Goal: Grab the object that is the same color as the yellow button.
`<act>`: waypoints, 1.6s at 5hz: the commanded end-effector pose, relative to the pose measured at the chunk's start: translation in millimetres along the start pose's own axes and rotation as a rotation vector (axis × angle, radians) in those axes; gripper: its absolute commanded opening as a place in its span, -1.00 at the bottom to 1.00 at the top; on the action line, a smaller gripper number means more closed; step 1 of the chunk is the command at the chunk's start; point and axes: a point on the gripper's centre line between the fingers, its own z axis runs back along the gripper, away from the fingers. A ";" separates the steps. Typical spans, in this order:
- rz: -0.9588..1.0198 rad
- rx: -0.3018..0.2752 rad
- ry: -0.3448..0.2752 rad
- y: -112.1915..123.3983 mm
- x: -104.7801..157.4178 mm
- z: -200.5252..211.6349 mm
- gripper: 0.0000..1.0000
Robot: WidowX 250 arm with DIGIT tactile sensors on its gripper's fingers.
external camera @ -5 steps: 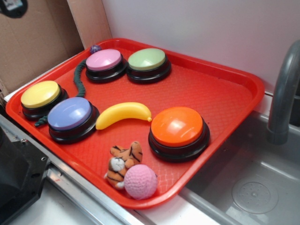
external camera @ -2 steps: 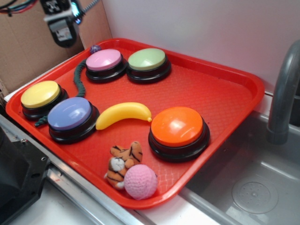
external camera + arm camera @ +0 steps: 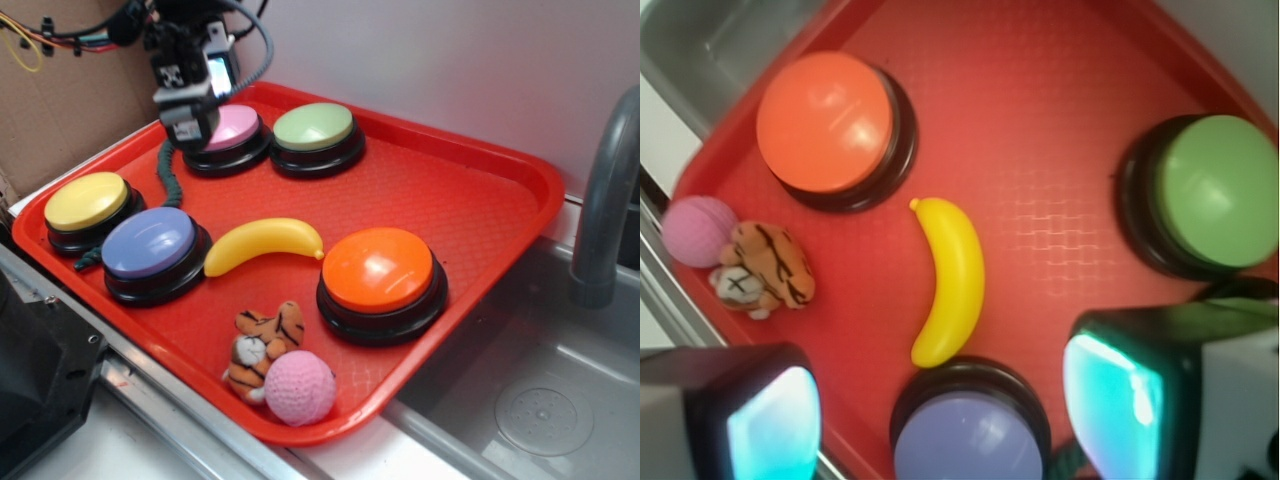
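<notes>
On red tray [image 3: 480, 200], yellow banana [image 3: 262, 243], grey sink [image 3: 540, 400] beside

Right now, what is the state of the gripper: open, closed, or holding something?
Gripper: open and empty, above the tray, fingers apart with nothing between them.

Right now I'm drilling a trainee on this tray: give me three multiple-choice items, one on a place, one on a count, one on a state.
1. The curved yellow plastic banana lies between:
A. purple and orange buttons
B. pink and green buttons
C. tiger and ball

2. Round buttons on the red plastic tray:
A. three
B. five
C. seven

3. The tool is:
A. gripping the banana
B. up over the tray, empty
C. pressing the orange button

A: both flank it.
B: yellow, purple, pink, green, orange.
B: wrist view shows nothing between its fingers.
</notes>
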 end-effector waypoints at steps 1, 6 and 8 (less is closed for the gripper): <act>0.020 0.076 -0.011 5.1 6.4 -48.8 1.00; 0.047 0.101 0.027 10.5 14.5 -101.8 1.00; 0.093 0.096 0.037 12.6 13.0 -102.8 -1.00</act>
